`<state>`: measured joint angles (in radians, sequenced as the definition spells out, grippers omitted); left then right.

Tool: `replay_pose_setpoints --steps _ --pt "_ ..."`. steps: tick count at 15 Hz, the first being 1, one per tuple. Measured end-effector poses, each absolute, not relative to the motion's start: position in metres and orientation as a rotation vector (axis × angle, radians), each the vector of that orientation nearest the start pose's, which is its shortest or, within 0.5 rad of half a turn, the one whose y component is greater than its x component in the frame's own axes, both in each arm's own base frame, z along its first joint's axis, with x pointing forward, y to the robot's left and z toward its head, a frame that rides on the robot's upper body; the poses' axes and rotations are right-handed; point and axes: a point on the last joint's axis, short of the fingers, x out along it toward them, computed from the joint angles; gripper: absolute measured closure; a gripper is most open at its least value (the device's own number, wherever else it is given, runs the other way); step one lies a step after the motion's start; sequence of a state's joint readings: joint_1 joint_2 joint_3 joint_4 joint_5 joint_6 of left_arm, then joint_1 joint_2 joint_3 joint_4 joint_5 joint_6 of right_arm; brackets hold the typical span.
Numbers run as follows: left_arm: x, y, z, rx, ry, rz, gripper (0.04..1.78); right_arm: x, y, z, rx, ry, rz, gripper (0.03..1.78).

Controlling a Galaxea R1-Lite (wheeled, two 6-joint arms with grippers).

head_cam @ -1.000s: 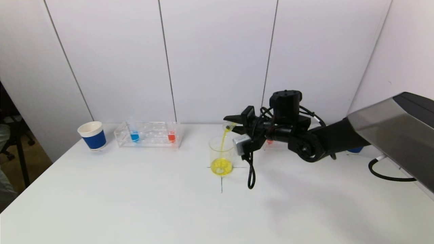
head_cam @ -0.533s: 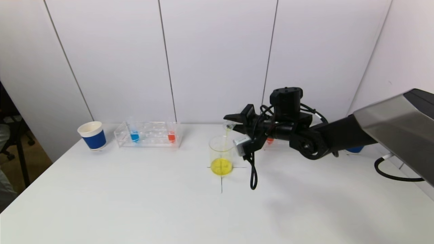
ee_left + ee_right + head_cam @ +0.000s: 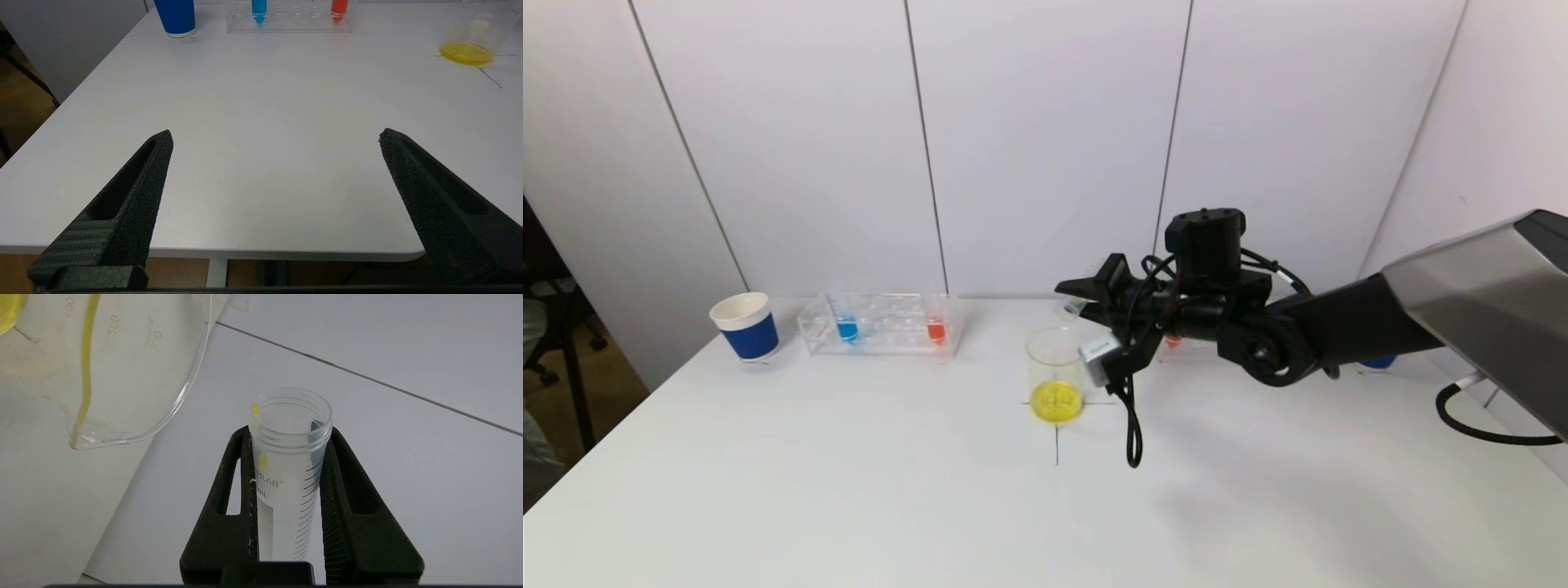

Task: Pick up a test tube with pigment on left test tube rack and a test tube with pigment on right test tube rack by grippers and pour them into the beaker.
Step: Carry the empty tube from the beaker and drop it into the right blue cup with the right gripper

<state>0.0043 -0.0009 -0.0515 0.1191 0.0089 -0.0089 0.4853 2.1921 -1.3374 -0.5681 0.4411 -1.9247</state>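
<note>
My right gripper (image 3: 1082, 300) is shut on a clear test tube (image 3: 286, 465), held tipped just above and behind the beaker (image 3: 1056, 374). The tube looks emptied, with only yellow drops near its mouth. The beaker holds yellow liquid at its bottom and a yellow streak down its wall (image 3: 83, 375). The left rack (image 3: 880, 323) holds a blue tube (image 3: 847, 327) and a red tube (image 3: 936, 328). The right rack is mostly hidden behind my right arm; a red bit (image 3: 1173, 340) shows. My left gripper (image 3: 276, 136) is open and empty, well above the table's near edge, out of the head view.
A blue paper cup (image 3: 745, 327) stands at the far left beside the left rack. Another blue object (image 3: 1379, 360) peeks out behind my right arm. A black cable (image 3: 1130, 425) hangs from the right wrist to the table. A black cross marks the beaker's spot.
The yellow stream from the tube into the beaker has stopped. My right gripper has shifted slightly left and rolled a little, with the tube still in it.
</note>
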Motion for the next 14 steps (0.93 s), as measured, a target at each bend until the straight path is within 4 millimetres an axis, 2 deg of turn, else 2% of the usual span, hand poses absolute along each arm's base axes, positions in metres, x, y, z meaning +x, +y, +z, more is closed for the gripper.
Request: replay_pose_setpoints --steps 4,6,11,14 --pt "-0.027 0.0 0.077 -0.009 0.067 0.014 0.06 0.384 0.22 0.133 -1.758 -0.683 0.898 1.32" --pt "-0.027 0.0 0.077 -0.009 0.067 0.014 0.06 0.383 0.221 0.135 -1.691 -0.655 0.909 1.32" --pt "-0.027 0.0 0.077 -0.009 0.067 0.014 0.06 0.374 0.231 0.156 -1.345 -0.594 0.861 1.32" --pt "-0.027 0.0 0.077 -0.009 0.067 0.013 0.06 0.369 0.229 0.166 -1.156 -0.54 0.791 1.32"
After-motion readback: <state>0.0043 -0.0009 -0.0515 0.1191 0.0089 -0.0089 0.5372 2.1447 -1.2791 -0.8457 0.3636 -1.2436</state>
